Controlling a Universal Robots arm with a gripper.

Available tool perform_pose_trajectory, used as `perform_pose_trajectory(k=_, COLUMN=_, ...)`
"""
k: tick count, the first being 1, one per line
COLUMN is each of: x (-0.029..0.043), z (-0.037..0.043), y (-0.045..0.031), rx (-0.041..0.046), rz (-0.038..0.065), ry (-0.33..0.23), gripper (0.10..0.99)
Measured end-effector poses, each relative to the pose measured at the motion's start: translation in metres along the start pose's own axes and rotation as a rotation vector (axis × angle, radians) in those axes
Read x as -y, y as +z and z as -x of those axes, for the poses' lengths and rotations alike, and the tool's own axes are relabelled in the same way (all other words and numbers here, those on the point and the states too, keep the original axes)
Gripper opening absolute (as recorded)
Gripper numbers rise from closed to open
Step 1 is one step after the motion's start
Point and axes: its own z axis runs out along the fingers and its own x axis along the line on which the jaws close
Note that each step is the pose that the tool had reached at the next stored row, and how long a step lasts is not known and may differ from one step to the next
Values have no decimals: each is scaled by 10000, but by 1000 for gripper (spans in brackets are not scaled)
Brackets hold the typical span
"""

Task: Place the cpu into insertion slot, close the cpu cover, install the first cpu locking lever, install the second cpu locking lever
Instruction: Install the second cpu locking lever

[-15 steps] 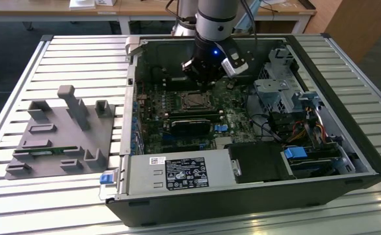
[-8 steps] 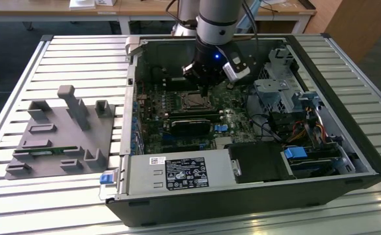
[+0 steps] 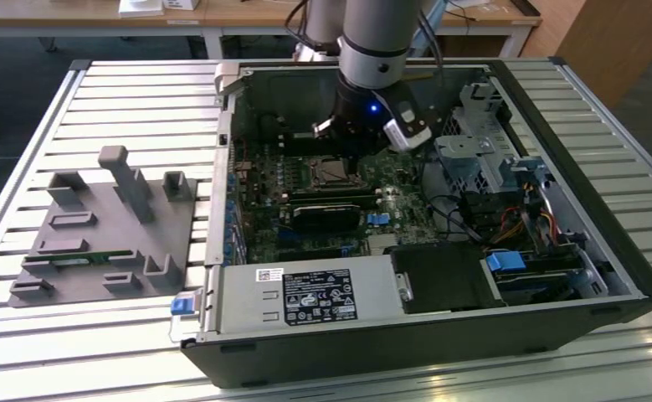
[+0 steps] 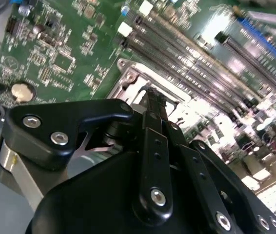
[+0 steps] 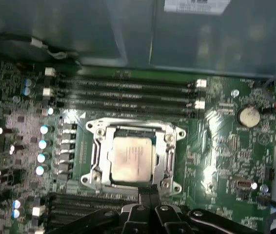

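In the exterior view I have the arm reaching down into the open computer case [image 3: 593, 251], with the gripper [image 3: 359, 134] hanging just above the motherboard [image 3: 303, 201], near the socket [image 3: 328, 171].

In the second wrist view the gripper [image 4: 152, 100] shows as black linkages with its fingers drawn narrow, tips close together just beside the metal socket frame [image 4: 128, 73] — I see nothing held between them.

In the first wrist view the cpu [image 5: 130, 157] already lies flat in the socket, its silvery top facing up. The cpu cover [image 5: 133, 131] appears to be down around the chip, framing it. The fingertips [image 5: 150, 195] sit at the socket's edge. So I judge the placing done and the cover probably closed — whether either locking lever is latched I cannot tell.
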Motion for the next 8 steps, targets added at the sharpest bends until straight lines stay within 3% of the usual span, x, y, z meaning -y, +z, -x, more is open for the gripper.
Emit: perform_pose_trajectory(k=8, x=130, z=-37, y=7, rx=-6, rz=3, ry=-4, gripper=106)
